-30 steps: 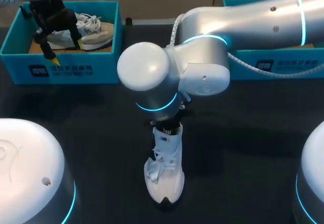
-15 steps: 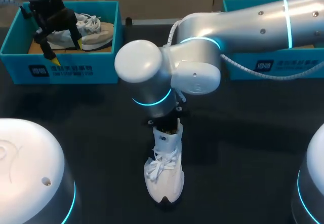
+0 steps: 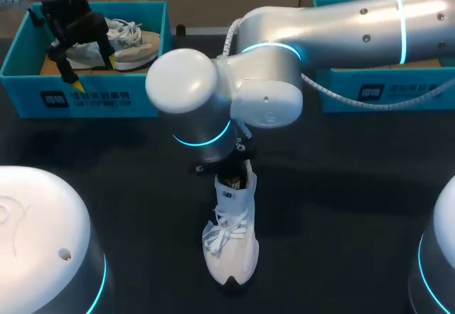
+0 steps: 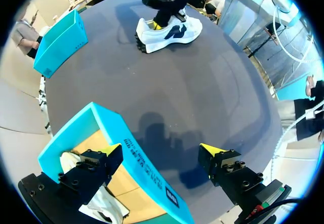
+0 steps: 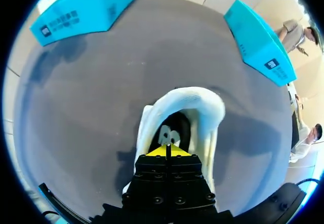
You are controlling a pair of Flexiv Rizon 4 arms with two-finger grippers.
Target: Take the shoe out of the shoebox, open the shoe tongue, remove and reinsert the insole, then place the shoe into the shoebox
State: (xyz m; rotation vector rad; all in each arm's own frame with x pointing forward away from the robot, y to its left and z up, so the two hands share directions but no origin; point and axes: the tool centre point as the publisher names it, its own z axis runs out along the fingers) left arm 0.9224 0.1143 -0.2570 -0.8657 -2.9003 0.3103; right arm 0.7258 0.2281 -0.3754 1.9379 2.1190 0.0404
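The right arm (image 3: 284, 65) has swung its bulky wrist toward the left side of the table (image 3: 341, 207) over the past second, while the white shoe (image 3: 231, 246) beneath it has kept its place and the left arm has not stirred. The shoe stands upright on its sole in the middle of the table, out of either box, toe toward the robot. The right gripper (image 5: 166, 151) hangs at the shoe's mouth, yellow tips pressed together just over the dark insole (whether anything is pinched between them cannot be made out). Well apart, the left gripper (image 4: 161, 152) hovers with its fingers spread wide astride the near wall of the left shoebox (image 3: 85, 101), one finger above a second shoe (image 3: 128, 44) lying inside, the other outside the wall.

The work appears to be at the tongue-and-insole stage, with the return to the box yet to come. The next move likely calls for a sure hold on the insole's heel edge and a steady pull upward; with no second gripper bracing it, the shoe could lift or tip along with the insole.
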